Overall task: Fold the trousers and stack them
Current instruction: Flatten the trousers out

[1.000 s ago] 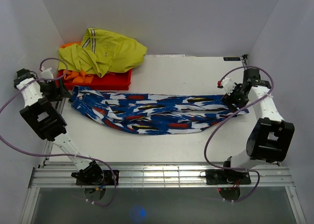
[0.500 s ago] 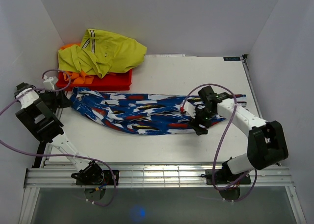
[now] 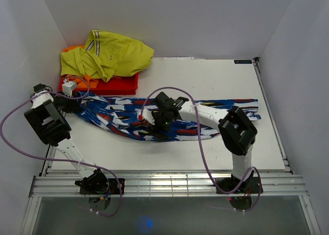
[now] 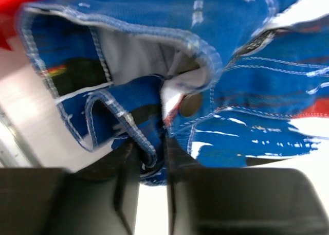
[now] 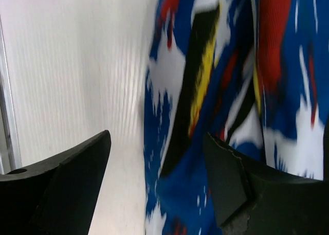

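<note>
The blue blotched trousers lie stretched left to right across the white table, waistband at the left. My left gripper is at that waistband end. In the left wrist view it is shut on a stitched fold of the trousers beside a metal button. My right gripper hovers over the trousers' middle, near their front edge. The right wrist view shows it open, one finger over bare table and the other over the trousers, holding nothing.
A yellow-green garment with dark stripes lies heaped on a folded orange garment at the back left, just behind the waistband. A metal rail runs along the near edge. White walls close in both sides.
My right arm has swept from the trousers' right leg ends leftward to their middle. My left gripper has moved in onto the waistband and shut on it.
</note>
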You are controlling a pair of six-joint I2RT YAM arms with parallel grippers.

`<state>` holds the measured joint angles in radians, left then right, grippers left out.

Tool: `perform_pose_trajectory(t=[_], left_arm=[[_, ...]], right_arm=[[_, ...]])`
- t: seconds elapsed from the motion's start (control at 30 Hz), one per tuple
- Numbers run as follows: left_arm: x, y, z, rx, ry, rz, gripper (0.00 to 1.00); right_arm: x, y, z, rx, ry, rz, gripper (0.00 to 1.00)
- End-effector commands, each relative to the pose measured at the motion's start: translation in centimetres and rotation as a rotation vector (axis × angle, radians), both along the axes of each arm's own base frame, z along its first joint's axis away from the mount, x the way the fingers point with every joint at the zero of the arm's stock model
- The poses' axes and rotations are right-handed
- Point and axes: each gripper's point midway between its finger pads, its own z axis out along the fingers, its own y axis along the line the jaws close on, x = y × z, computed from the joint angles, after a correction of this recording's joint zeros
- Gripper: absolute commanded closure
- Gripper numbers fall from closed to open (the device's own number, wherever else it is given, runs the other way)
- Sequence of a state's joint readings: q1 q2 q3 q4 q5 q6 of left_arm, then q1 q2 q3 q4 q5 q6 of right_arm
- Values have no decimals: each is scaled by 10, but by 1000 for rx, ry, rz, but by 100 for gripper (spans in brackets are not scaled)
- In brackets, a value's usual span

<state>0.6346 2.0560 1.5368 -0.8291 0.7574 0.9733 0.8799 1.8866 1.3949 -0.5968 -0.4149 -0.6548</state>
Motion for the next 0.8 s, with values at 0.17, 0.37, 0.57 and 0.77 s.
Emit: perform_pose_trajectory(t=[0.17,0.37,0.57,0.77], left_arm=[[-23,-25,30,-33,47,3,100],[-35,-42,63,-111,87,94,100],[-38,-48,91,-179,132,177,100],[-47,-51,123,-218,228,226,100]], right_arm=[[-13,103,3,159,-43,39,20],[1,120,-33,107,-92,-8,30],[-3,111,-12,111,-89,-20,92],[-46,83,99,304,75,51,92]])
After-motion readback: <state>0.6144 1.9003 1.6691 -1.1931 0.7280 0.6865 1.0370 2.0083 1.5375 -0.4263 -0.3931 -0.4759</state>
